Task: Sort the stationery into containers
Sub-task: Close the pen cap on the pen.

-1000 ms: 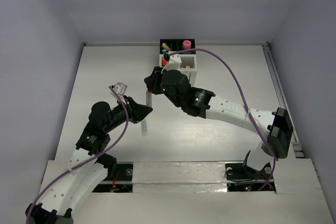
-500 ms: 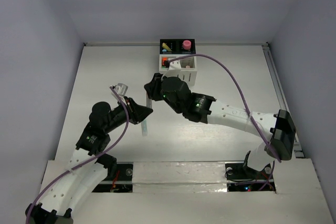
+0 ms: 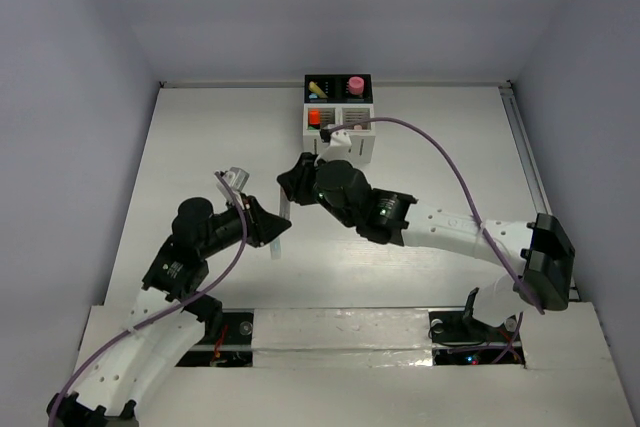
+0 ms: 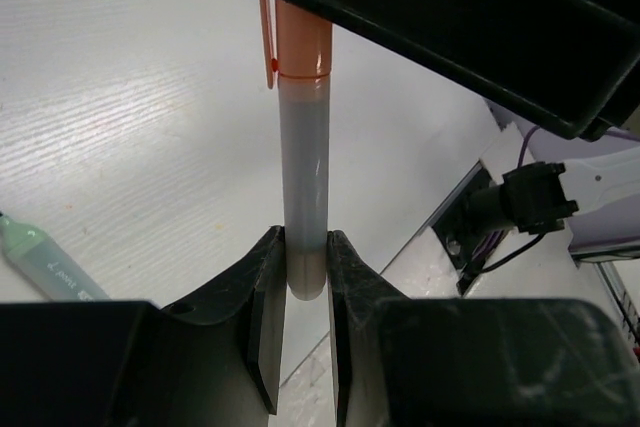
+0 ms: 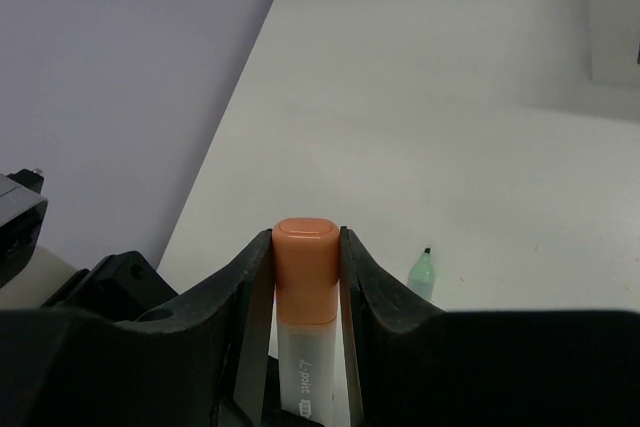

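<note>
Mid-table, before the organizer point(image 3: 338, 115): drawn back from it over the last second, baring its white compartments. Gripped tight by right gripper point(image 5: 306, 245), at the orange cap, and left gripper point(image 4: 303, 259), at the frosted grey barrel's end: one highlighter point(image 3: 283, 213).

White and black plastic nearly everywhere, mostly matt.

Highlighter point(image 4: 303, 177): barrel was frosted, translucent grey plastic, smooth with a soft sheen; cap and clip were opaque orange plastic, satin. Left gripper point(image 4: 303, 282) and right gripper point(image 5: 305, 282): black moulded plastic, matt, edges slightly scuffed and catching light. Table point(image 4: 150, 127): white and matt, with fine parallel grain lines like painted board. Green highlighter point(image 4: 45, 262): pastel plastic, matt, with white print on the barrel. Organizer point(image 3: 340, 119): white slatted plastic in front and black plastic behind, both dull. Right arm shell point(image 3: 450, 227): white plastic, smooth, slight gloss.
</note>
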Robot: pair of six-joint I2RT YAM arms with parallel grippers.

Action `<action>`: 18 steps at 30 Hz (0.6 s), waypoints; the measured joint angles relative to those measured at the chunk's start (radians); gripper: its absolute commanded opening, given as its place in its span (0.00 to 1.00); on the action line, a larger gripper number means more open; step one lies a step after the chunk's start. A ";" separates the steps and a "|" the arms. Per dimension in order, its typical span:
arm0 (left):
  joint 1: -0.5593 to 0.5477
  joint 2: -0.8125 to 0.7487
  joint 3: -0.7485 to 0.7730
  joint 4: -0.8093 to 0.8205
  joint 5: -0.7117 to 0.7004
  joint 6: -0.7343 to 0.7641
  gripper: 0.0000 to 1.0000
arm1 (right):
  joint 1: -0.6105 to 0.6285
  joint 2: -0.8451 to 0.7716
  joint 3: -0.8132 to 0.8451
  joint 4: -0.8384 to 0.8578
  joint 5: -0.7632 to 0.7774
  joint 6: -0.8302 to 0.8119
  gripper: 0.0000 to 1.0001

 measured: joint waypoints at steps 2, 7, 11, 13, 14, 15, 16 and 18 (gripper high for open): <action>-0.003 0.004 0.011 -0.047 0.000 0.019 0.00 | 0.007 -0.010 -0.035 0.015 -0.003 0.021 0.00; -0.014 0.045 0.084 -0.183 0.009 0.068 0.00 | 0.032 -0.032 -0.105 0.074 0.016 0.069 0.00; -0.018 0.087 0.130 -0.247 0.030 0.088 0.00 | 0.055 -0.064 -0.171 0.131 0.056 0.117 0.00; -0.022 0.103 0.151 -0.282 0.032 0.098 0.00 | 0.063 -0.076 -0.205 0.161 0.072 0.145 0.00; -0.022 0.111 0.162 -0.300 0.032 0.101 0.00 | 0.066 -0.078 -0.217 0.172 0.081 0.157 0.00; -0.022 0.117 0.171 -0.314 0.032 0.105 0.00 | 0.069 -0.080 -0.228 0.183 0.091 0.171 0.00; -0.023 0.126 0.180 -0.325 0.033 0.108 0.00 | 0.069 -0.082 -0.236 0.189 0.096 0.182 0.00; -0.024 0.136 0.190 -0.330 0.034 0.109 0.00 | 0.070 -0.090 -0.246 0.193 0.108 0.200 0.00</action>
